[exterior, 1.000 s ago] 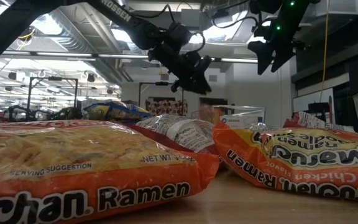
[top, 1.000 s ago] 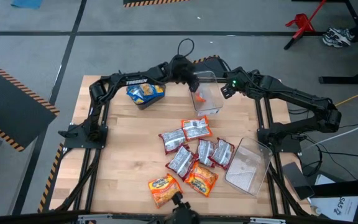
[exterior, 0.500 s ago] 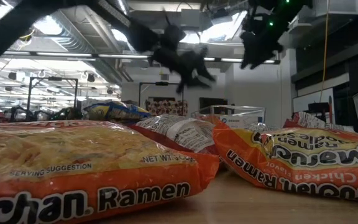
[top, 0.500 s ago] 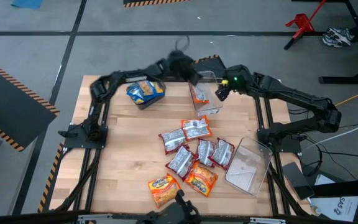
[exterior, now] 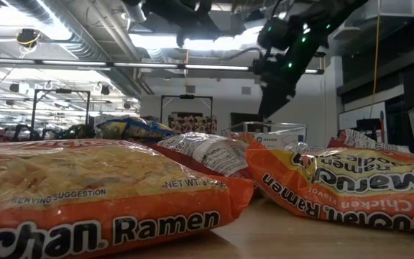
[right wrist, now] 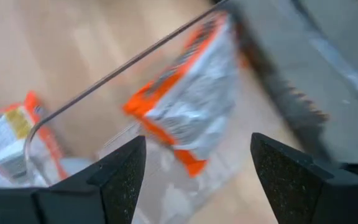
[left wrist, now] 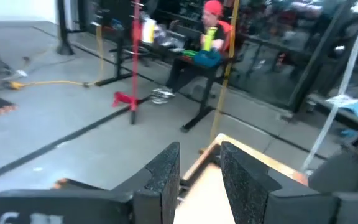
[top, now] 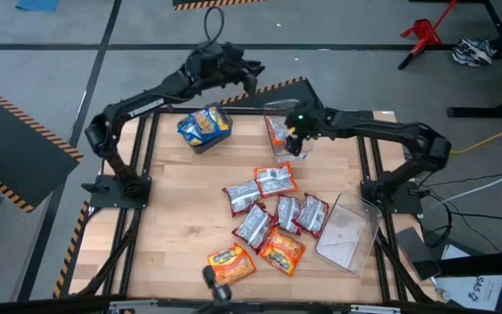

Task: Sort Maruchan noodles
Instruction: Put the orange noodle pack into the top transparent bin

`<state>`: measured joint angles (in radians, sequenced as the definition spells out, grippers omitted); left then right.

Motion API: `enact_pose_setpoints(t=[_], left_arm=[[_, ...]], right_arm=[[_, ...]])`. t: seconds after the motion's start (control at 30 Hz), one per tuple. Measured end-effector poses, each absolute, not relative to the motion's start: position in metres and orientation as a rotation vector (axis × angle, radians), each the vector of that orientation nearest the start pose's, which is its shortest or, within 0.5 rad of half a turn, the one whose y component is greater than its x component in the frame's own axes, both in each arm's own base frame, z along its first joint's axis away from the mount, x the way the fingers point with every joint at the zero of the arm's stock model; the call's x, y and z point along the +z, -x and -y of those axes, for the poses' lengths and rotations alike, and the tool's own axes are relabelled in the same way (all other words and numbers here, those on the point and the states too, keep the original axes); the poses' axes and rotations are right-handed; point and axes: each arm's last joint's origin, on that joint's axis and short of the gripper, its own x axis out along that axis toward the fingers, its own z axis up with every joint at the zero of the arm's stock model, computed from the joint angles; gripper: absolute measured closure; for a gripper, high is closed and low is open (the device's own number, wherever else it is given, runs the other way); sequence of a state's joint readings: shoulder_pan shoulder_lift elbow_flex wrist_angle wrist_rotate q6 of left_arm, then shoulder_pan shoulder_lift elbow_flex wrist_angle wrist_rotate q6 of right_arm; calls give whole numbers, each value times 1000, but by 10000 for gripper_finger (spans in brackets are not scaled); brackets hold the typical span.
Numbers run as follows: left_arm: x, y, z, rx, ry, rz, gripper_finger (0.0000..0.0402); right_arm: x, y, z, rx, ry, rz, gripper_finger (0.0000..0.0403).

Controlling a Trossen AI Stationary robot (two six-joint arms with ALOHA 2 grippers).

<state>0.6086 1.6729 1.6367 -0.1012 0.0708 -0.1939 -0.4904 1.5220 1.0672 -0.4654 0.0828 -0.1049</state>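
Observation:
Several Maruchan packets lie flat in a loose heap on the table's near middle: red-and-silver ones and orange ones, which fill the front of the low view. One orange-and-silver packet lies inside the clear bin at the far middle. Blue-and-yellow packets sit in a dark bin. My right gripper hangs open over the clear bin, fingers wide on either side of that packet. My left gripper is raised beyond the far edge, narrowly open and empty.
A second clear bin lies tilted at the near right, next to the heap. Black frame rails run along the left and right edges. Bare wood shows on the left half of the table. A seated person shows in the room in the left wrist view.
My left gripper has pulled back from over the clear bin, rising and swinging past the table's far edge toward the left. My right gripper has moved left and down, from beside the clear bin to directly over it. An orange-and-silver packet now lies in that bin.

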Motion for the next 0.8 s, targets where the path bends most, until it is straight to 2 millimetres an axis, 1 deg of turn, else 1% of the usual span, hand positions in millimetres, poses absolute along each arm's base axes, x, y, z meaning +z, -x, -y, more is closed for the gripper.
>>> enact_pose_setpoints(t=[0.1, 0.17, 0.3, 0.53, 0.67, 0.8], left_arm=[[408, -313, -216, 565, 218, -115, 293], [407, -311, -215, 572, 221, -147, 293], [401, -310, -215, 585, 225, -206, 293], [396, -308, -215, 595, 240, -255, 293], [396, -307, -217, 601, 242, -258, 293], [396, -307, -216, 600, 242, -258, 293]], right_arm=[[222, -280, 151, -444, -99, -983, 125], [217, -282, 152, -414, -85, -1000, 125], [216, -288, 152, -348, -22, -975, 125], [218, -294, 152, -313, 115, -942, 125], [219, -296, 152, -310, 124, -922, 125], [210, -299, 153, -296, 114, -952, 125]])
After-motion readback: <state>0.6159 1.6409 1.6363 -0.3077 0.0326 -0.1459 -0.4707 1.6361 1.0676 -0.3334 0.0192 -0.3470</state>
